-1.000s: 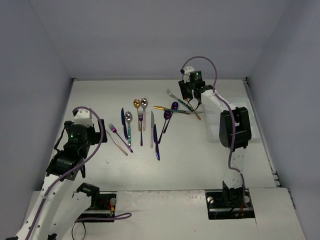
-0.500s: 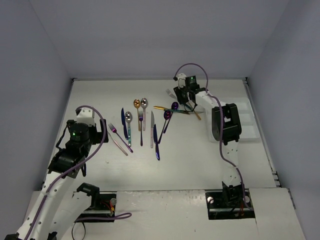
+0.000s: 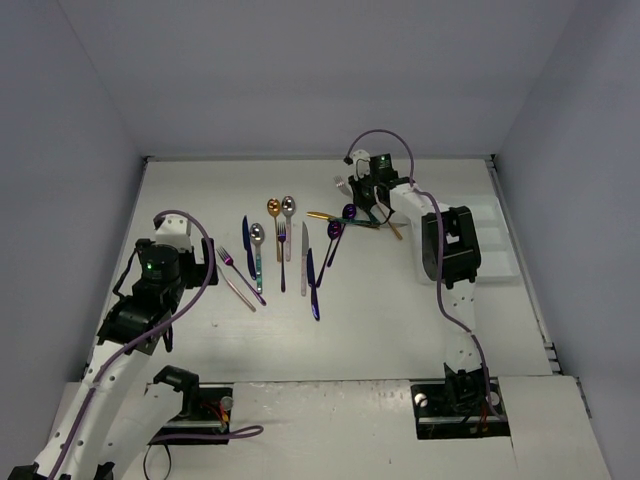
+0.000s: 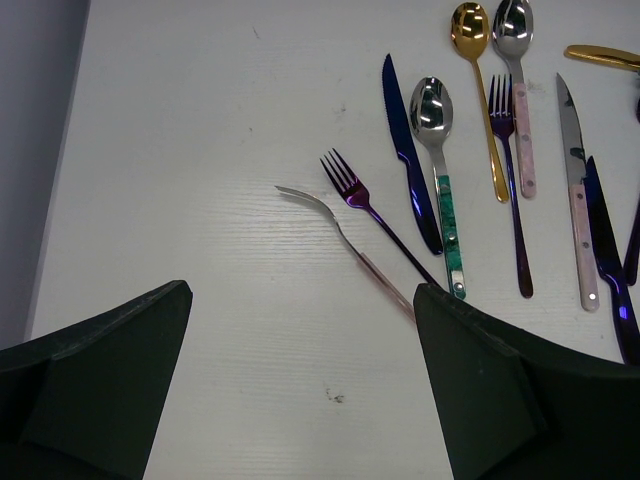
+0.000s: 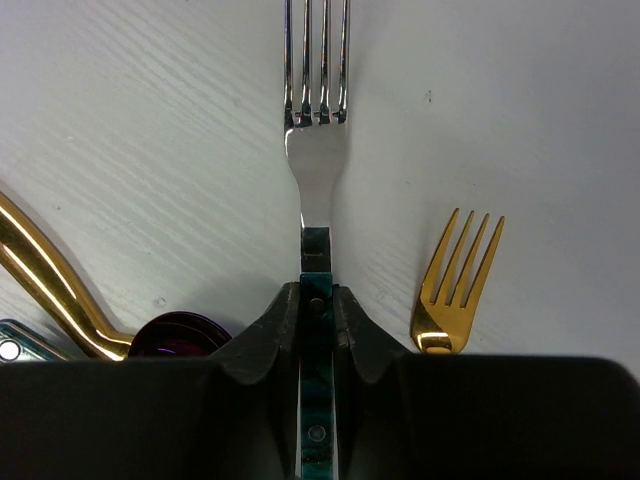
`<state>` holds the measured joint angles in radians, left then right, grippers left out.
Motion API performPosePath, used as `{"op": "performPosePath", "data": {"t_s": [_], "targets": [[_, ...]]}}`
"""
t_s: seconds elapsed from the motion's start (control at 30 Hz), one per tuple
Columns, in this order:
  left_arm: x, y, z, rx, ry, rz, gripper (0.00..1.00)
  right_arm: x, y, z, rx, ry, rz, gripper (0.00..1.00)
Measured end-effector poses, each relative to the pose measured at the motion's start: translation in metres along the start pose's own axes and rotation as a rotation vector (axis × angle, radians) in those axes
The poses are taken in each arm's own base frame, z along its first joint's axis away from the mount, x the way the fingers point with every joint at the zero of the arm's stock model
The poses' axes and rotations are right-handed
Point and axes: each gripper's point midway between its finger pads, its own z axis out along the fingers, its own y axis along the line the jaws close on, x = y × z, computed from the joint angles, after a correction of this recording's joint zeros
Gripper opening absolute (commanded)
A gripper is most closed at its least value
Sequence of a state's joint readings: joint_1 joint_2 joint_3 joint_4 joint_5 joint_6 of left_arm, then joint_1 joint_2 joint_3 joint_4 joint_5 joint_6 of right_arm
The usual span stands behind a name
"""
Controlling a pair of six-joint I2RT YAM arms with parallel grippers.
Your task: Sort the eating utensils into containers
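My right gripper (image 5: 317,300) is shut on the teal handle of a silver fork (image 5: 316,150), whose tines point away over the table. In the top view this gripper (image 3: 364,194) is at the far pile of utensils. A gold fork (image 5: 458,285) and a purple spoon (image 5: 180,330) lie beside it. My left gripper (image 4: 300,400) is wide open and empty, just short of a purple fork (image 4: 360,195) and a silver fork (image 4: 330,225). In the top view the left gripper (image 3: 170,262) is left of the row of utensils. The white tray (image 3: 500,240) is at the right, partly hidden by the right arm.
A row of utensils lies mid-table: a blue knife (image 4: 408,150), a green-handled spoon (image 4: 435,120), a gold spoon (image 4: 470,30), a silver spoon (image 4: 512,25), a silver knife (image 4: 572,170). A gold knife (image 3: 325,216) lies near the far pile. Grey walls close in three sides.
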<state>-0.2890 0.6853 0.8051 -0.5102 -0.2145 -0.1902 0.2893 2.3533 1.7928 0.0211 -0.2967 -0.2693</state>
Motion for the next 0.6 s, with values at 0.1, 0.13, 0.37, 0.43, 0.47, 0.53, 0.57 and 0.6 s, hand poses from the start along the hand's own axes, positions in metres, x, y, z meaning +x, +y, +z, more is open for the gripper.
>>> {"op": "performPosePath", "data": {"t_s": [0.1, 0.13, 0.37, 0.43, 0.47, 0.53, 0.57, 0.6], "targets": [[0.000, 0.000, 0.000, 0.001, 0.000, 0.000, 0.92, -0.003, 0.000, 0.000, 0.000, -0.003, -0.003, 0.00], [0.000, 0.000, 0.000, 0.001, 0.000, 0.000, 0.92, -0.005, -0.001, -0.001, 0.001, -0.006, -0.003, 0.00], [-0.001, 0.000, -0.002, 0.005, -0.008, -0.002, 0.92, -0.048, -0.012, -0.012, 0.061, -0.083, 0.002, 0.00], [-0.002, 0.000, -0.003, 0.006, -0.012, -0.003, 0.92, -0.060, -0.018, -0.022, 0.100, -0.104, 0.027, 0.00], [-0.002, 0.000, -0.003, 0.005, -0.014, -0.004, 0.92, -0.066, -0.021, -0.029, 0.123, -0.114, 0.043, 0.00], [-0.002, 0.001, -0.003, 0.003, -0.014, -0.005, 0.92, -0.083, -0.029, -0.050, 0.189, -0.151, 0.096, 0.00], [-0.001, 0.001, -0.003, 0.002, -0.015, -0.005, 0.92, -0.090, -0.033, -0.062, 0.225, -0.171, 0.125, 0.00], [-0.001, 0.001, -0.003, 0.001, -0.015, -0.005, 0.92, -0.097, -0.037, -0.077, 0.262, -0.192, 0.159, 0.00]]}}
